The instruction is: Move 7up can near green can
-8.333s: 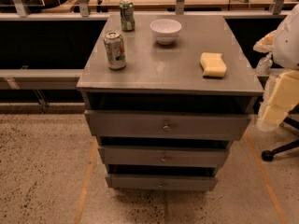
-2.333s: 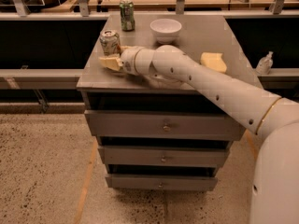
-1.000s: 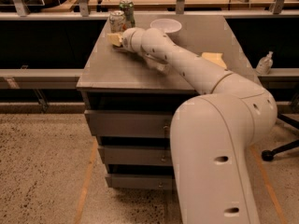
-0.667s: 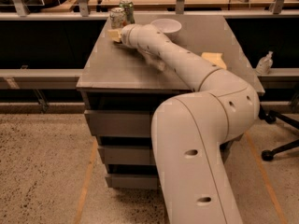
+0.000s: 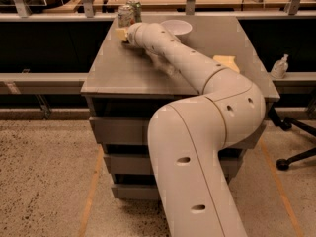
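Note:
The 7up can, pale silvery with a silver top, stands at the far left corner of the grey drawer cabinet. The green can stands right behind it, to its right, almost touching. My gripper is at the 7up can's lower part, with a yellowish finger showing at its left side. It is opening at the can. My arm reaches across the cabinet top from the lower right and hides the can's base.
A white bowl sits at the back middle, partly behind my arm. A yellow sponge lies at the right. A sanitiser bottle stands on a rail to the right. A chair base is on the floor at the right.
My gripper has carried the 7up can from the cabinet's left front area to the far left corner, beside the green can. Over the last second it has barely moved.

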